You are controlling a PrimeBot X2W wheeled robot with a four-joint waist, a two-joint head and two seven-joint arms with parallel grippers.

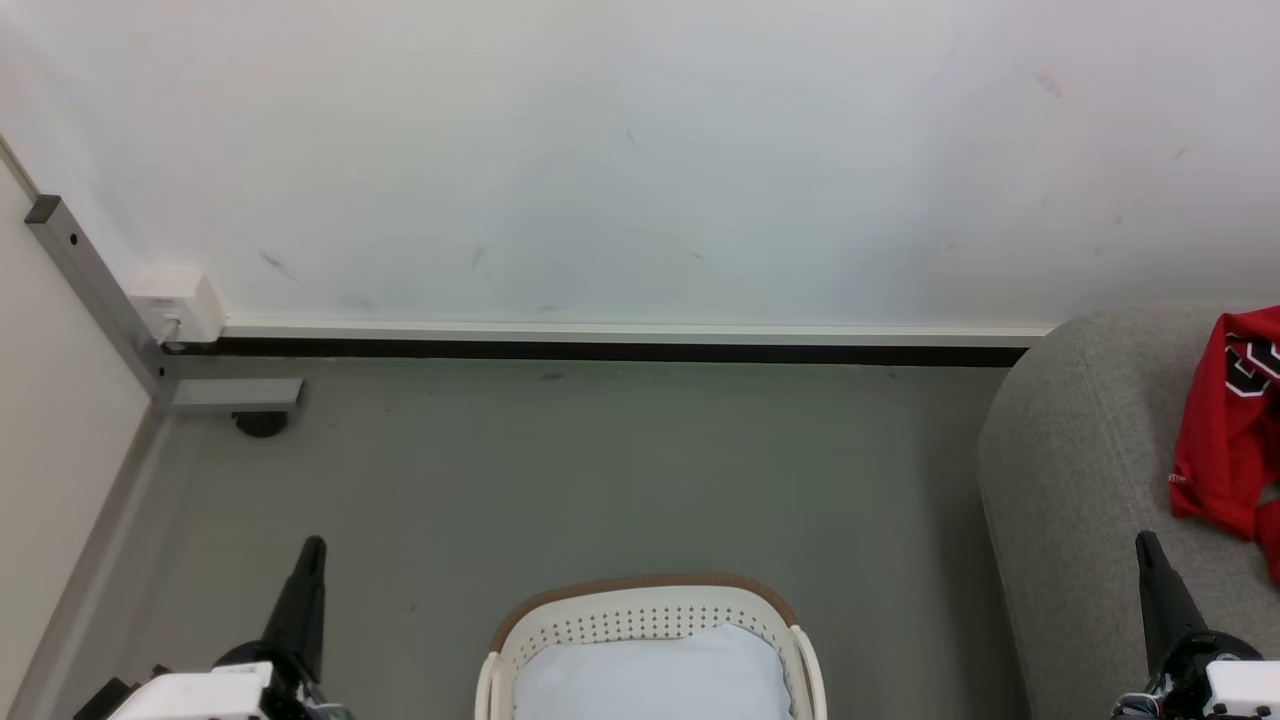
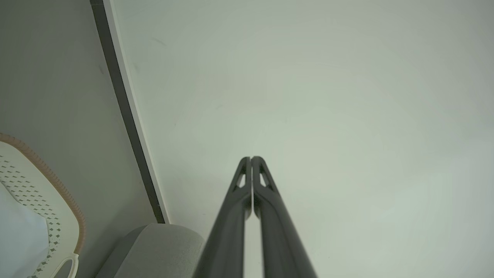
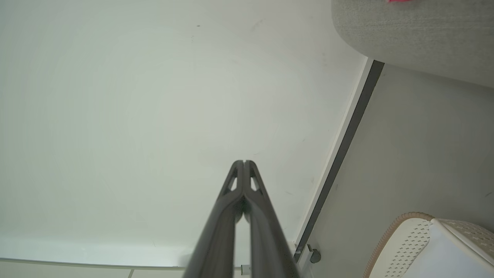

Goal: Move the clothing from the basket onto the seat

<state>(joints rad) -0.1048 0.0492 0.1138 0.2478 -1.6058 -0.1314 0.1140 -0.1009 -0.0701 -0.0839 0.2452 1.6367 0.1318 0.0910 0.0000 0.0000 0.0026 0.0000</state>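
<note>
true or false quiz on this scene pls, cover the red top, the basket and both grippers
1. The red garment lies on the sofa. True.
2. The basket holds the red garment. False: it holds a pale blue cloth.
3. The left gripper and right gripper are both shut and hold nothing. True.
4. The basket stands on the sofa. False: it stands on the floor, to the sofa's left in the head view.

Pale cloth (image 1: pixel 645 675), white wall (image 1: pixel 640 150)
</note>
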